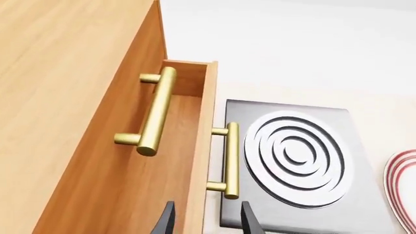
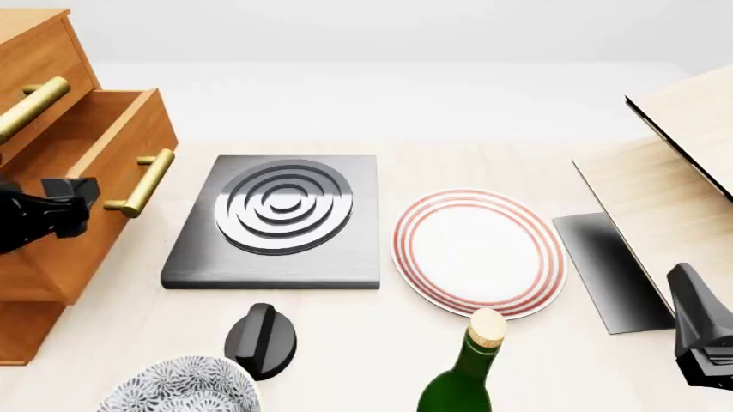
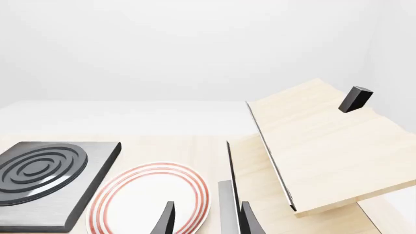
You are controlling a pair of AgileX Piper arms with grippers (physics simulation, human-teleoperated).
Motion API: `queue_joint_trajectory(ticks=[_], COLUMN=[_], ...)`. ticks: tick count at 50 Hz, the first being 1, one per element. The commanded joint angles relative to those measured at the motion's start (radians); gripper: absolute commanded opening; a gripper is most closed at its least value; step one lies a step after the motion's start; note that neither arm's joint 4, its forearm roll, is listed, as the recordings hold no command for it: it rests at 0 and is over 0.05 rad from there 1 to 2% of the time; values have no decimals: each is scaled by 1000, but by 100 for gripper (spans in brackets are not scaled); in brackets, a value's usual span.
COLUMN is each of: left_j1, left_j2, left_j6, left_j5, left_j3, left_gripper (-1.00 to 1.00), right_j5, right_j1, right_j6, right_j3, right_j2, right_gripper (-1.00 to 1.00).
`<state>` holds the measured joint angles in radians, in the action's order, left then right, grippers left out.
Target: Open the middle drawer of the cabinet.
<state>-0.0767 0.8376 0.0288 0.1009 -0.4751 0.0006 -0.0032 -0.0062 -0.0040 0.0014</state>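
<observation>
Left pincer [image 1: 206,222] seemingly astride middle drawer [image 1: 198,161]

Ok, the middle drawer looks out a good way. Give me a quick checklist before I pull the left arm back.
1. Middle drawer pulled out of the cabinet: ok.
2. Left claw off the drawer handle: ok, handle sits beyond the fingertips.
3. Left claw carrying nothing: ok.
4. Top drawer handle untouched, drawer shut: ok.
5. Stove plate beside the open drawer, clear of its front: ok.
6. Drawer at full travel: cannot tell.
</observation>
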Motion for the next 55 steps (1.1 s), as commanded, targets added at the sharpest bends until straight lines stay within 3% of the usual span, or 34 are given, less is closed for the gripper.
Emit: queue_joint_trajectory(ticks=[1, 26, 55], left_j1=[6, 72, 174], left_j2=[51, 55, 47], left_j6=[-10, -22, 22], left_j5=[-50, -57, -54], left_j3=[18, 25, 48], left_gripper=[100, 100, 100], right_j5=[0, 0, 0], right_j1=[0, 0, 0], right_j6=[0, 0, 0], right_j3=[0, -1, -1], right_j2=[0, 0, 0], right_gripper=[100, 100, 100])
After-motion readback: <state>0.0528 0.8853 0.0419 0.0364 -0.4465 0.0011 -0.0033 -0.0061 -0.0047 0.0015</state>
